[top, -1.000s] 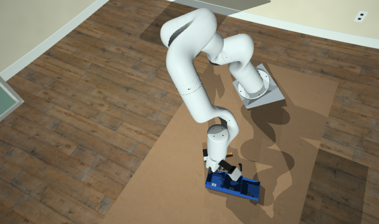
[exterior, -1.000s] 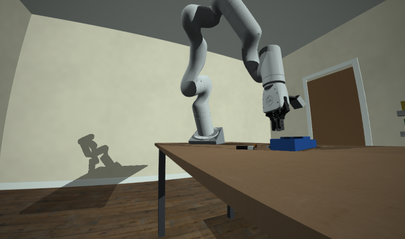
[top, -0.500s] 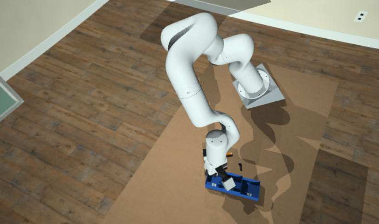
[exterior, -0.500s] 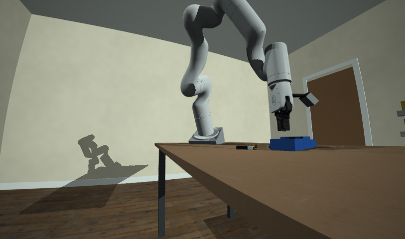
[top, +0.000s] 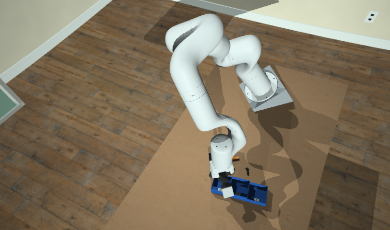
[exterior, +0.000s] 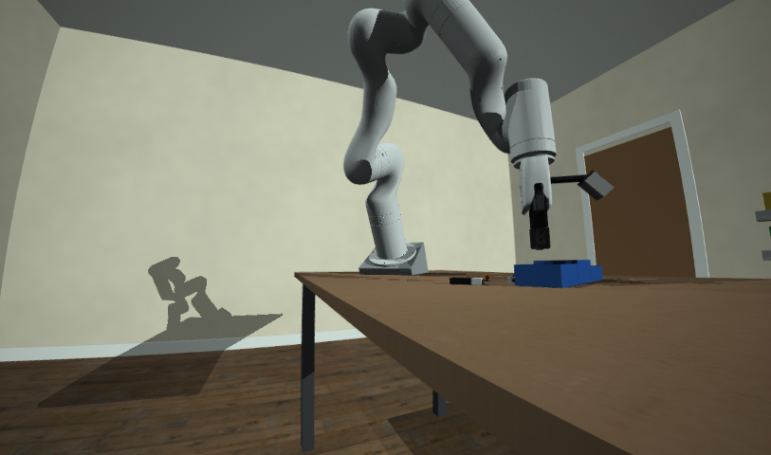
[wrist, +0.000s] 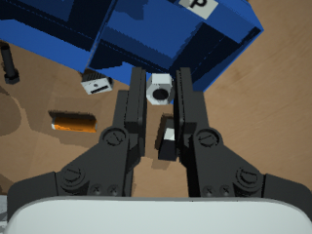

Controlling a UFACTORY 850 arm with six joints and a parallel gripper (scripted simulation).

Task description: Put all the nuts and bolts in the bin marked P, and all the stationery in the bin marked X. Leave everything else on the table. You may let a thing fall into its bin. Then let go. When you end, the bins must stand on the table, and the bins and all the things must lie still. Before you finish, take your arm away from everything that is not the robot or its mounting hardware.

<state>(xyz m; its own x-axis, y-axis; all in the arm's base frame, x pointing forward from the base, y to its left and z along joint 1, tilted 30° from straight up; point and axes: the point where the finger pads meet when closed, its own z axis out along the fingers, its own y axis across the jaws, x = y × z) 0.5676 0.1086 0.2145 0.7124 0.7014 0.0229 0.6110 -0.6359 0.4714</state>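
Observation:
My gripper (wrist: 160,87) is shut on a small pale hex nut (wrist: 159,88) and holds it in the air, just at the near edge of the blue bin marked P (wrist: 189,22). That bin is the end compartment of a blue row of bins (top: 242,190), which also shows in the exterior view (exterior: 556,273). In the exterior view the gripper (exterior: 539,239) hangs a little above the bins. On the table below lie a black bolt (wrist: 10,65), an orange stick (wrist: 73,121), a small white and black block (wrist: 97,84) and a dark block with a white end (wrist: 168,136).
The arm's base (top: 265,91) stands at the far end of the table. The black bolt (top: 247,170) and the orange stick (top: 235,158) lie between the base and the bins. The other bin labels are too small to read in the top view.

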